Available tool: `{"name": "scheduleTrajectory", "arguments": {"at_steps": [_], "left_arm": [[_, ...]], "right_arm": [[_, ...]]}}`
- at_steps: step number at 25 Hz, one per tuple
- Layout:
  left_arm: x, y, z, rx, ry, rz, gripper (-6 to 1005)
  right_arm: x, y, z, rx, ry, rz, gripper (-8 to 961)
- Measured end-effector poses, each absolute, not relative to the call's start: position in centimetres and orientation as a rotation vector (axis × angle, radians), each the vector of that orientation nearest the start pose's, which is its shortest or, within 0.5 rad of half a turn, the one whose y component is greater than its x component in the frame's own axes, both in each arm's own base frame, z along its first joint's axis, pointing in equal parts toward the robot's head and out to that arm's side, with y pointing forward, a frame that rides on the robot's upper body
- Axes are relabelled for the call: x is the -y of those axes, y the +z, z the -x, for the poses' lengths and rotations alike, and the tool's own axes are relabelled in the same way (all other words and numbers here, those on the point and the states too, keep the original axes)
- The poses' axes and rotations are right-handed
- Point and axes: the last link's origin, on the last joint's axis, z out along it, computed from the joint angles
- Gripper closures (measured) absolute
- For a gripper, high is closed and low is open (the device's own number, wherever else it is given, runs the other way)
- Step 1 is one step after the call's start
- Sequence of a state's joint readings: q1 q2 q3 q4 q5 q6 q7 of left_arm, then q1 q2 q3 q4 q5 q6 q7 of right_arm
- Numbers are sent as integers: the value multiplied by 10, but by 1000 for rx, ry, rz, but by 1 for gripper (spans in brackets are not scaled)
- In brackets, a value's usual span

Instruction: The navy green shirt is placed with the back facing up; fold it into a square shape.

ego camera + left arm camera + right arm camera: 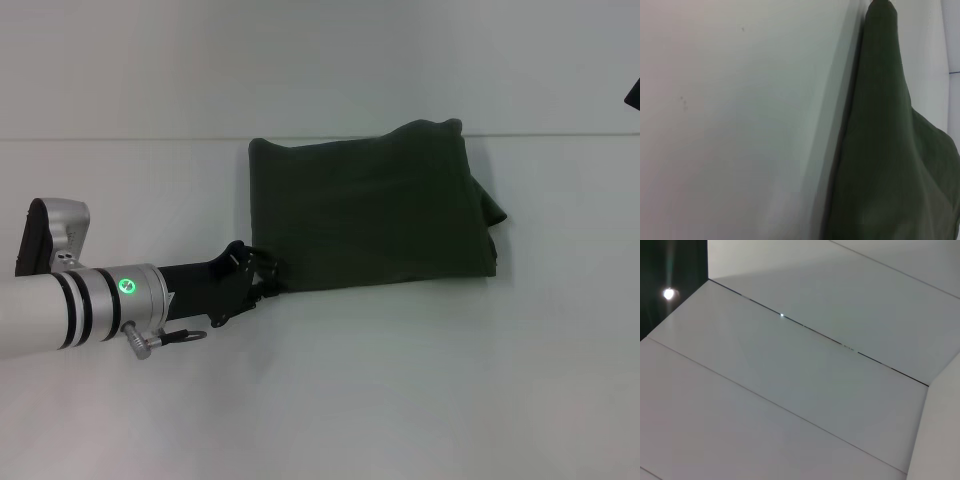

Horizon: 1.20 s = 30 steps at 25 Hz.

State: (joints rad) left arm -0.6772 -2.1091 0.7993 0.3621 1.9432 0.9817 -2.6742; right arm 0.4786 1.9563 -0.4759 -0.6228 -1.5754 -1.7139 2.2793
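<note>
- One dark olive-green soft cotton shirt [370, 205] lies on the white tabletop [420, 390], already gathered into a rough rectangle with its plain side up; no lettering shows.
- The shirt's outline is not yet clean: extra layers bulge past its right edge, and its far right corner rises in a small peak.
- One arm is at work. The left tool [262, 277] sits at the shirt's near left corner, touching or just overlapping the hem there.
- Whether that tool is wide or narrow I cannot tell; its black fingers merge with the dark fabric.
- From the left wrist, the shirt [890, 150] shows as a raised fold standing off the tabletop [730, 125], which suggests the edge is lifted or bunched near the tool.
- The right tool is not visible in any view; its wrist camera looks only at pale panels well apart from the shirt.
- In my judgement the folding is far along, at a late fold or the final tidying.
- The next move probably calls for a firm hold on the near left corner, then drawing it a short way outward so the layers stack square.
</note>
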Motion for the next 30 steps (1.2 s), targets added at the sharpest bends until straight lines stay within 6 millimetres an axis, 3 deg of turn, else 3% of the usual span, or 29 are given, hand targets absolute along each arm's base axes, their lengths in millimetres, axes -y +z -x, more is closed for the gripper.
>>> {"name": "scheduleTrajectory", "arguments": {"at_steps": [11, 17, 30], "left_arm": [[-375, -68, 275, -2675, 873, -1799, 879], [-365, -64, 284, -2673, 873, -1789, 983], [-326, -34, 326, -2712, 938, -1704, 983]], "right_arm": [[-337, 117, -268, -1613, 1617, 2043, 71], [-337, 116, -268, -1614, 1617, 2041, 71], [-338, 112, -272, -1649, 1627, 2006, 69]]}}
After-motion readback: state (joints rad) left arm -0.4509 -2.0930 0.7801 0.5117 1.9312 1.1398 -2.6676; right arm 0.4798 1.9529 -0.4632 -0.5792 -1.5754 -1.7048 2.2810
